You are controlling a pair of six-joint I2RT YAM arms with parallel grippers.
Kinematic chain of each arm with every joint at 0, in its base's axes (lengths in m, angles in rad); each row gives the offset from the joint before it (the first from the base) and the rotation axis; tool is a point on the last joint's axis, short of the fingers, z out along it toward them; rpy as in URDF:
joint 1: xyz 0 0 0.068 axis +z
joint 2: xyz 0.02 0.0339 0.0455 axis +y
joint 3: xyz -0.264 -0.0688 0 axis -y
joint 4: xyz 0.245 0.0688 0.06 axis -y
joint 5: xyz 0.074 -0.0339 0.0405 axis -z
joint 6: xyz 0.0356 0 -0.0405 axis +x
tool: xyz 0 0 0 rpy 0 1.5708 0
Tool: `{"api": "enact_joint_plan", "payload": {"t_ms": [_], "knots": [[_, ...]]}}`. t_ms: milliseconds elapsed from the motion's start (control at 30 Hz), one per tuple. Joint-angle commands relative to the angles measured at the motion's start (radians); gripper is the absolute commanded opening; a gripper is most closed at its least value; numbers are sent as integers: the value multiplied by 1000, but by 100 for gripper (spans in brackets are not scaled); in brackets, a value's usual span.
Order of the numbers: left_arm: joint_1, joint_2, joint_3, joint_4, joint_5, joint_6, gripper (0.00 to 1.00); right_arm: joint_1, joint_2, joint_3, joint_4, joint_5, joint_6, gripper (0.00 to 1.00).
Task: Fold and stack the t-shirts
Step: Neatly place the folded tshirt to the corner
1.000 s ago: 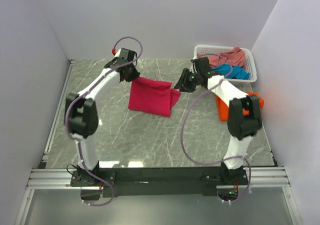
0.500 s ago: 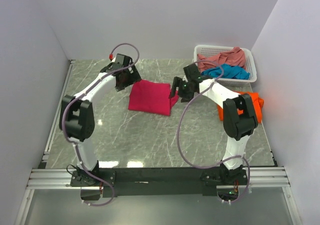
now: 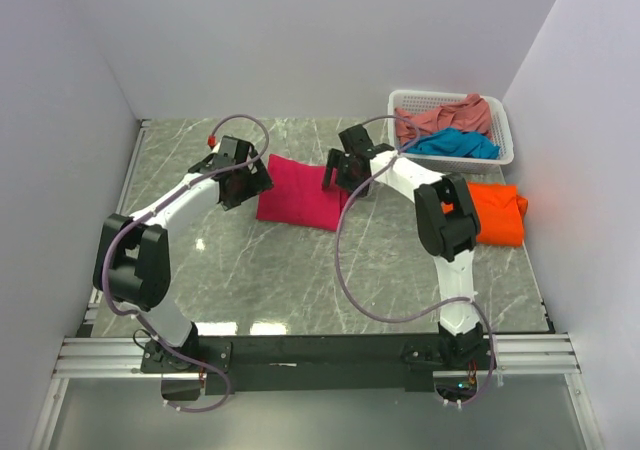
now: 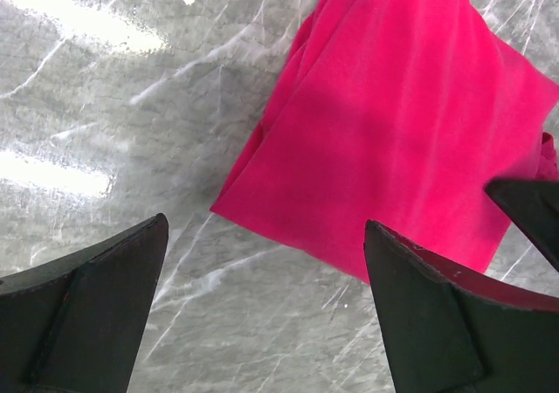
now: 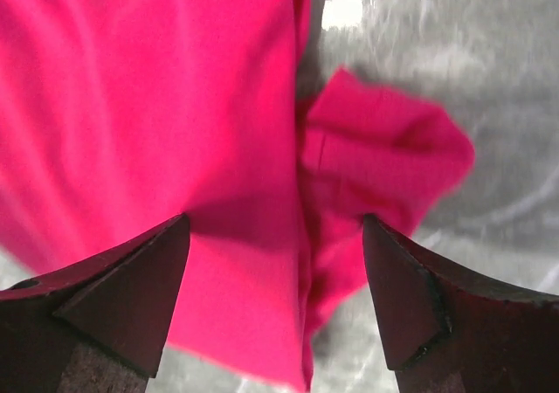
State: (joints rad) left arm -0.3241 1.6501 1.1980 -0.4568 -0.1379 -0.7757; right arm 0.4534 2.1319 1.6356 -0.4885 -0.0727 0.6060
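Observation:
A magenta-pink t-shirt (image 3: pixel 300 192) lies folded on the grey marble table, a loose bit sticking out at its right edge. My left gripper (image 3: pixel 243 175) is open just left of it; in the left wrist view the gripper (image 4: pixel 266 227) hangs over the shirt's (image 4: pixel 410 122) near corner with nothing between the fingers. My right gripper (image 3: pixel 345 170) is open above the shirt's right edge; the right wrist view has the gripper (image 5: pixel 275 220) spread over the cloth (image 5: pixel 131 105) without holding it. An orange t-shirt (image 3: pixel 495 215) lies folded at the right.
A white lattice basket (image 3: pixel 402 100) at the back right holds a salmon-pink t-shirt (image 3: pixel 445 118) and a teal-blue one (image 3: pixel 458 144). White walls close in the table (image 3: pixel 300 270) on three sides. The right arm reaches across beside the orange shirt.
Both grippers opened and let go of the magenta shirt, which was stretched between them and now lies on the table. Both arms swung lower, the right one in over the shirt, the left one away to its left.

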Motion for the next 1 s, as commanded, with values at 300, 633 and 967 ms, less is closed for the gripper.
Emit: {"api": "enact_joint_plan", "payload": {"t_ms": [300, 633, 967], "knots": [[22, -56, -26, 33, -12, -14, 99, 70, 138, 167, -59, -82, -37, 33], [100, -151, -112, 76, 55, -4, 99, 39, -114, -121, 353, -295, -2, 0], [141, -174, -135, 96, 106, 18, 99, -119, -374, -387, 360, -486, -192, 0]]}}
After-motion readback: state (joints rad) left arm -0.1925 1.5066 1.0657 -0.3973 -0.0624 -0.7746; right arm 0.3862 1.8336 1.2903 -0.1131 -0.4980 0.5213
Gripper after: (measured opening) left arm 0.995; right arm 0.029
